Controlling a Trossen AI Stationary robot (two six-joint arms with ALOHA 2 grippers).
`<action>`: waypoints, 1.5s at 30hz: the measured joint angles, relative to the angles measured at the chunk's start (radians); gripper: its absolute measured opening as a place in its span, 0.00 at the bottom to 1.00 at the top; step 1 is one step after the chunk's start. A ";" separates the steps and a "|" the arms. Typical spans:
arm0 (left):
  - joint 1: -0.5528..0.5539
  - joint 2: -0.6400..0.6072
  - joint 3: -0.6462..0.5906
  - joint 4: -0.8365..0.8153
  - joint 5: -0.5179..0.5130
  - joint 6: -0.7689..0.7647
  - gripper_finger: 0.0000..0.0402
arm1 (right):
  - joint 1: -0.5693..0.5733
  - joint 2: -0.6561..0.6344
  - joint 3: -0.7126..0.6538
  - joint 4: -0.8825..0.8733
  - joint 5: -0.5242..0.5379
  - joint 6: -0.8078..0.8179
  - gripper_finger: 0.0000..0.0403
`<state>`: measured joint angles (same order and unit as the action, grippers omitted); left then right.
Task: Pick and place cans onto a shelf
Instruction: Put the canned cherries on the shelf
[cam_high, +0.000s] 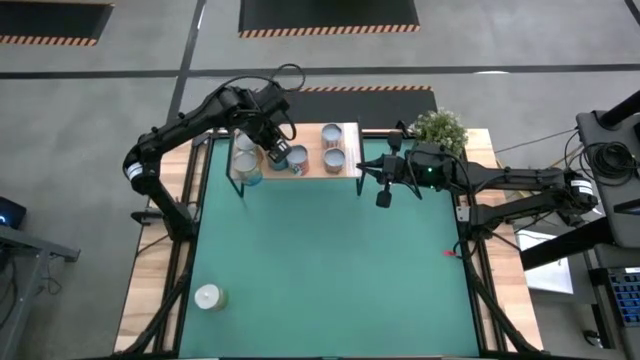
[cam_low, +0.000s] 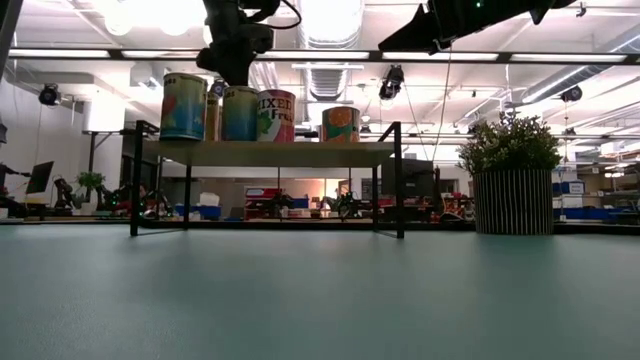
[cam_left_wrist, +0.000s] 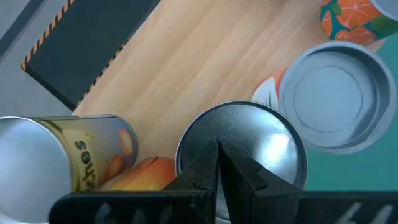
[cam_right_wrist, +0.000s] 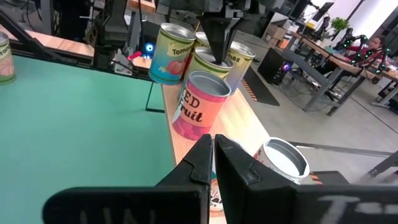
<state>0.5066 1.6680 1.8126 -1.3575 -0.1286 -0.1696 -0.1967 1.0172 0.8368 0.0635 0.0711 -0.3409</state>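
Now: left gripper (cam_high: 277, 146) clenched, empty, poised over shelf (cam_high: 312, 168) at table's (cam_high: 330, 270) 12 o'clock edge, tips hovering just above silver top of one can (cam_left_wrist: 241, 144). No contact visible between tips and that top. Cans clustered on shelf (cam_low: 265, 152): teal-yellow can (cam_low: 184, 106), blue can (cam_low: 240, 113), pink fruit can (cam_low: 276, 116), orange can (cam_low: 341, 124). Two more silver-topped cans (cam_high: 333, 146) toward shelf's 3 o'clock end. Right gripper (cam_high: 383, 176) clenched, empty, raised beside shelf's 3 o'clock end, pointing toward it. One lone can (cam_high: 208, 297) upright at table's 7 o'clock corner, well apart from shelf. Potted plant (cam_high: 440, 128) at 1 o'clock corner, just behind right arm.
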 joint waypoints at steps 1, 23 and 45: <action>-0.004 0.000 0.000 -0.001 0.000 -0.006 0.00 | 0.000 0.000 0.000 0.000 0.000 0.000 0.02; -0.050 -0.010 -0.001 -0.040 0.007 -0.100 0.00 | 0.000 0.000 0.000 -0.006 0.000 -0.004 0.02; -0.068 -0.015 0.034 -0.081 0.011 -0.147 0.00 | 0.000 0.000 0.000 -0.007 0.000 -0.004 0.02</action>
<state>0.4389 1.6531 1.8466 -1.4383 -0.1177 -0.3164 -0.1967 1.0172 0.8364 0.0570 0.0715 -0.3447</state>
